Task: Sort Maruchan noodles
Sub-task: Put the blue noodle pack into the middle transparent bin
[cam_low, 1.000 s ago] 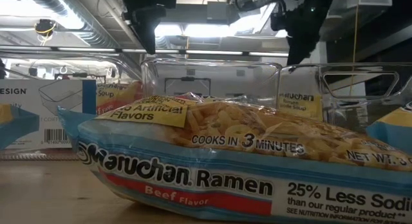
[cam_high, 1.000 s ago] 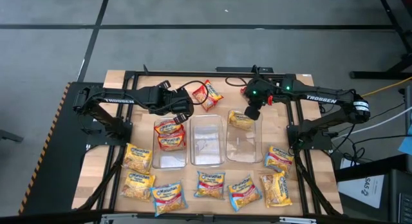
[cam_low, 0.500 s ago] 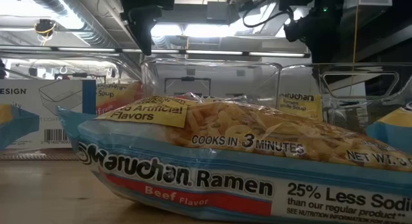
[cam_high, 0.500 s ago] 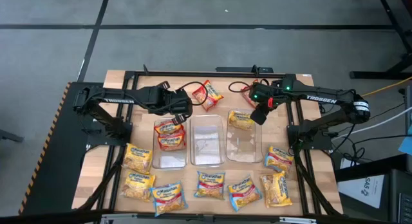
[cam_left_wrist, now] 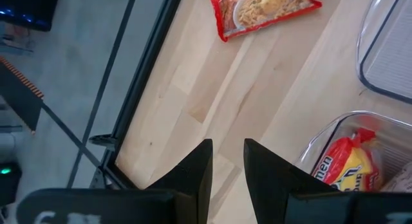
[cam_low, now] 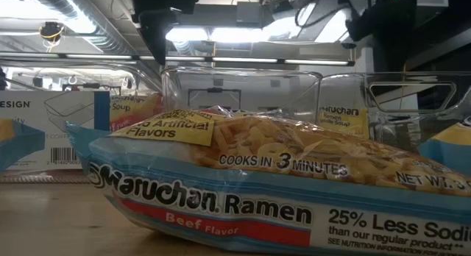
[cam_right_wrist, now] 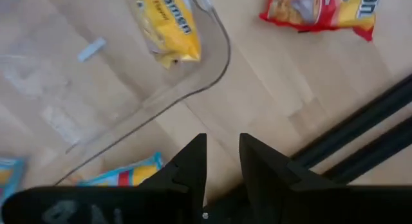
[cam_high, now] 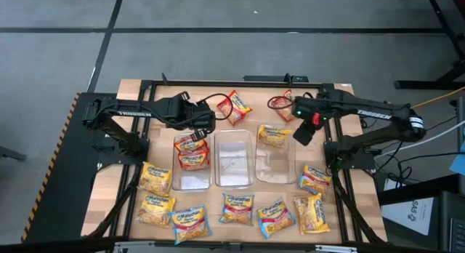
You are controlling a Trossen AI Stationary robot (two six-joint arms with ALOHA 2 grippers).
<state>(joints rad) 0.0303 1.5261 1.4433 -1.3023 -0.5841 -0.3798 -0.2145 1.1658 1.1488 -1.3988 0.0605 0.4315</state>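
Right gripper hangs empty, fingers a narrow gap apart, just beside the right clear bin, where a yellow Maruchan packet lies below it. Left gripper, fingers likewise slightly parted and empty, hovers by the left clear bin holding red-and-yellow packets. Other packets lie well away along the table's near edge.

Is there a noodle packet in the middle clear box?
No, the middle bin looks bare inside in the high view, while the left bin and right bin each hold noodle packets.
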